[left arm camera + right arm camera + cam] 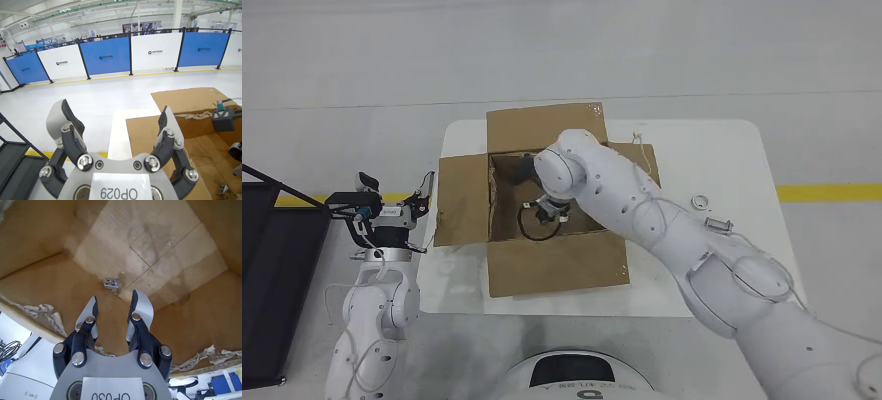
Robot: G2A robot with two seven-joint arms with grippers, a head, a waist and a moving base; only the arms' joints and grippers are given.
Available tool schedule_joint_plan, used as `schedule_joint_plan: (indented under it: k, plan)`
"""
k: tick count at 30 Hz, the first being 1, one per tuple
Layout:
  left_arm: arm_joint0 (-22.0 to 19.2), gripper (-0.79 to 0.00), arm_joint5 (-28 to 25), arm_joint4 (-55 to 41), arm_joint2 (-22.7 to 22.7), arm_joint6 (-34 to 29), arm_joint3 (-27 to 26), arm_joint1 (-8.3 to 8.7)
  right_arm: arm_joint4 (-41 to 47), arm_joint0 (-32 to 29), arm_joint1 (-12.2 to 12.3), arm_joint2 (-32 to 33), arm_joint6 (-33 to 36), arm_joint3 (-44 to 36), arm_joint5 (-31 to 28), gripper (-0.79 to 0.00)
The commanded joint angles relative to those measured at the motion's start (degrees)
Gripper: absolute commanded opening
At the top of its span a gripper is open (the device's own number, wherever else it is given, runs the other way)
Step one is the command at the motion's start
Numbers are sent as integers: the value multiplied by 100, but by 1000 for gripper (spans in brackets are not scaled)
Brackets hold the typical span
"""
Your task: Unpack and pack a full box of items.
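Just ahead of right pincer (114, 294), metal block (112, 284) on box floor (170, 256)

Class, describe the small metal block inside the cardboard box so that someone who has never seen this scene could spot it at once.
On the white table stands an open cardboard box, flaps spread out. On its floor, just ahead of the open right claw, lies a small metal block. It is shiny silver against the brown cardboard, with several round holes in its top face.
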Motion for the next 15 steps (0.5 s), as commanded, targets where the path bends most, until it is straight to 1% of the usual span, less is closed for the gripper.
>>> schedule_joint_plan:
  k: [1,5,8,11,13,14,15]
  plan:
    - [0,0,0,0,0,0,0,0,78,21,-92,-93,-23,323,-79,-422]
    - [0,0,0,0,0,0,0,0,315,4,-235,-194,-27,775,-356,-406]
    - [0,0,0,0,0,0,0,0,591,-12,-249,-93,-91,946,-721,-394]
    - [0,0,0,0,0,0,0,0,765,-77,-173,84,-201,1016,-1003,-237]
    - [0,0,0,0,0,0,0,0,820,-160,-97,193,-213,963,-1134,-185]
    - [0,0,0,0,0,0,0,0,816,-208,-55,238,-202,913,-1170,-172]
    - [0,0,0,0,0,0,0,0,800,-268,-13,274,-184,845,-1191,-132]
